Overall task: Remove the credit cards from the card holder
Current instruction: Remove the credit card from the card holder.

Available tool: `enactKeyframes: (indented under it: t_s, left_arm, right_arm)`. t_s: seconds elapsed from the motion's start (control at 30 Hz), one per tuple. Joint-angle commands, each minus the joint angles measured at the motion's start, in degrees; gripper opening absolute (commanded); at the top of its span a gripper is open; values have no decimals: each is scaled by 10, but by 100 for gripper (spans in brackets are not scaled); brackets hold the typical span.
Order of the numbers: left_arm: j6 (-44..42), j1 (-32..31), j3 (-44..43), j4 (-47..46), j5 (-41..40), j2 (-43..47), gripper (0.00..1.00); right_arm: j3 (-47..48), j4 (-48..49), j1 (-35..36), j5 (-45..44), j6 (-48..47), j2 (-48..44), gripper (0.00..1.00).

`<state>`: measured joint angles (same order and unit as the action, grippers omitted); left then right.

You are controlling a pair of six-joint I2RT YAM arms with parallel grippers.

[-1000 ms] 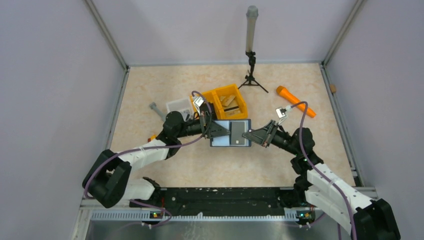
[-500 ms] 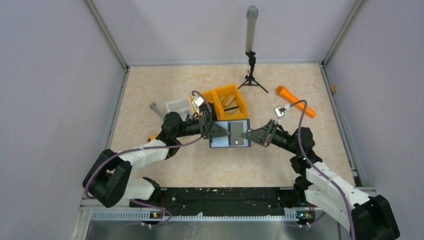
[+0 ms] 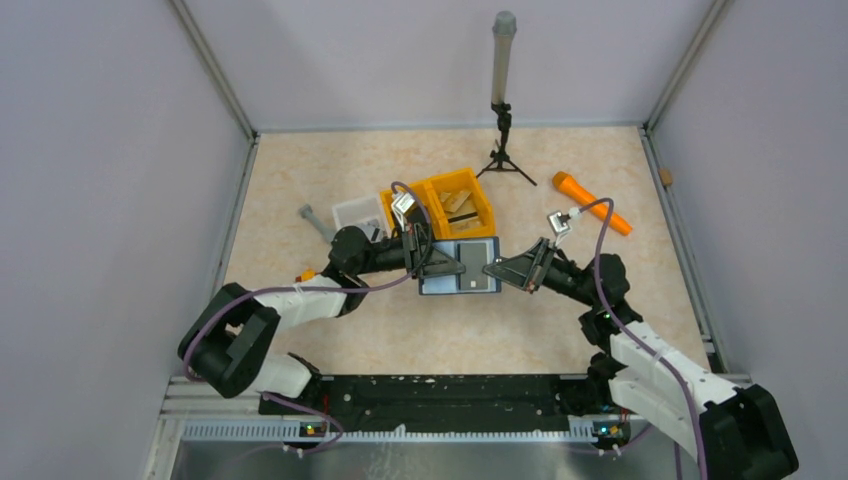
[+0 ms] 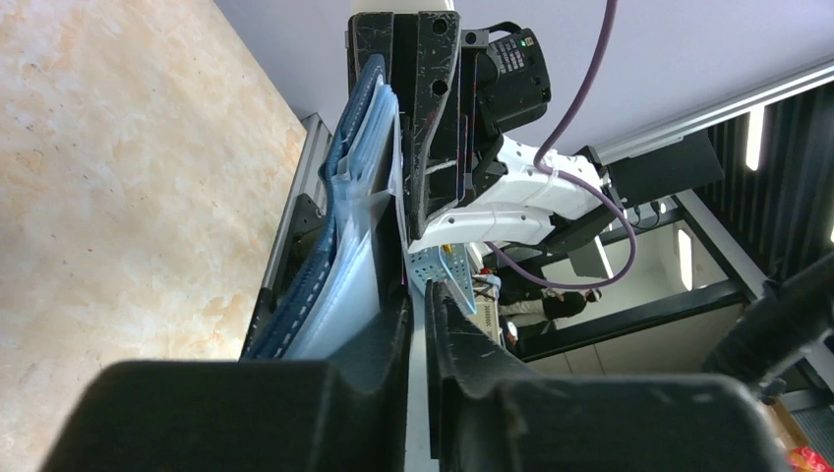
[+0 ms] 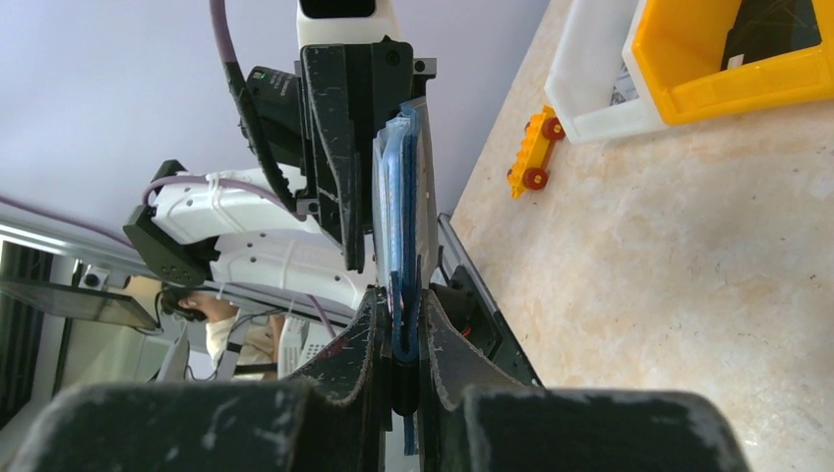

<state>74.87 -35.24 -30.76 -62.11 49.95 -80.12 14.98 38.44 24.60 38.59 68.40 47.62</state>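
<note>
The card holder hangs open above the table between both arms, its pale blue inner face up. A silvery-grey credit card lies against that face. My right gripper is shut on the holder's right edge, and the navy fold shows pinched between its fingers. My left gripper comes in from the left. In the left wrist view its jaws stand almost together, nothing between them, with the holder's layers just left of them.
A yellow two-compartment bin and a white tray sit just behind the holder. An orange tool lies at the back right, near a tripod post. A grey bolt and a small orange toy are on the left.
My left gripper kept its jaws almost shut and slid slightly right toward the grey card. The right gripper kept its grip on the holder and barely moved.
</note>
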Motion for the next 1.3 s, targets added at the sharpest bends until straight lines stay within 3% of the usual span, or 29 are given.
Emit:
enactKeyframes:
  t_s: [0.0, 0.2, 0.43, 0.57, 0.77, 1.27]
  left_arm:
    - [2, -7, -17, -58, 14, 8, 9]
    - [-1, 1, -6, -53, 15, 21, 2]
    - [-6, 1, -3, -45, 17, 26, 1]
    - [-9, 1, -2, -43, 18, 24, 0]
    - [-10, 2, -1, -41, 20, 22, 0]
    - [-50, 48, 25, 28, 33, 64, 0]
  right_arm:
    - [-2, 22, 0, -9, -5, -8, 1]
    - [-7, 28, -3, -10, 1, -31, 20]
    - [-25, 89, -13, -2, 33, -28, 24]
    - [-32, 122, -19, 4, 51, -21, 23]
    - [-29, 108, -24, 5, 45, -21, 0]
    - [-29, 56, -58, 22, 31, -54, 0]
